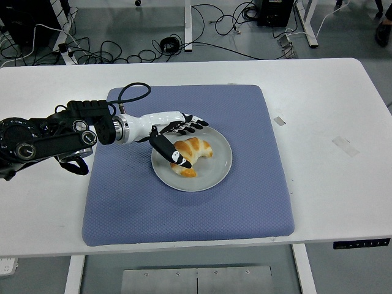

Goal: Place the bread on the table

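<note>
A golden croissant lies on a grey round plate in the middle of the blue mat. My left hand reaches in from the left and hovers over the plate's left side. Its fingers are spread above the croissant's far edge, and the thumb points down at the bread's near left end. The hand is open and holds nothing; whether the thumb touches the bread is unclear. My right arm is out of view.
The blue mat covers the centre of the white table. Two small pieces of tape lie on the table to the right. Cables and desk legs show on the floor beyond the far edge.
</note>
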### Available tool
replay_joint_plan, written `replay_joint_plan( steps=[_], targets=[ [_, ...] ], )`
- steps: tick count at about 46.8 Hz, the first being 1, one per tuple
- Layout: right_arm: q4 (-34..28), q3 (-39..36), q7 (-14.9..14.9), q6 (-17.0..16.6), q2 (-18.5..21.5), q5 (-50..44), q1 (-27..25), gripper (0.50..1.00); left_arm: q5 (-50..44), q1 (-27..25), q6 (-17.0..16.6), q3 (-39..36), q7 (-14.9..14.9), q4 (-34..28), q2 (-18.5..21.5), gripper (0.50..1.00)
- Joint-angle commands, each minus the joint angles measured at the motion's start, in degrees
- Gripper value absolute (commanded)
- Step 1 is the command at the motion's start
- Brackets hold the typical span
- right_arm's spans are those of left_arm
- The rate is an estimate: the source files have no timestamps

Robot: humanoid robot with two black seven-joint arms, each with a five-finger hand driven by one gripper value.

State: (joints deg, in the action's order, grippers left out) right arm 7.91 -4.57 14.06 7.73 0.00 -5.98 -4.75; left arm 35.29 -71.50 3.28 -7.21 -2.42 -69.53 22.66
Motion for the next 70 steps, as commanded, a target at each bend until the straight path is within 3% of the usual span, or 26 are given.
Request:
replay_joint_plan(
  steps=[1,37,55,66,70],
  targets=[
    [0.0,0.0,0.0,0.1,0.0,0.0,0.0,1.0,0.1,0.5,-0.3,0.1,0.0,0.2,-0.8,0.968],
    [0.0,0.0,0.0,0.0,0.0,0.0,0.0,1.0,2.1,3.1,-2.8,0.0,-0.6,1.5,-1.7,0.928],
    [0.0,0.0,0.0,0.0,0.0,0.0,0.0,1.0,3.6,3.7,-3.9,0.1,-0.7,1.9,-1.6,0.783],
    [0.0,0.0,0.0,0.0,0.0,0.0,0.0,1.0,3.3,3.6,-3.8,0.2,-0.8,1.8,-1.2,0.651],
    [0.0,0.0,0.0,0.0,0.0,0.0,0.0,1.0,3.2,3.5,-3.8,0.2,-0.8,1.9,-1.1,0.636]
  ],
)
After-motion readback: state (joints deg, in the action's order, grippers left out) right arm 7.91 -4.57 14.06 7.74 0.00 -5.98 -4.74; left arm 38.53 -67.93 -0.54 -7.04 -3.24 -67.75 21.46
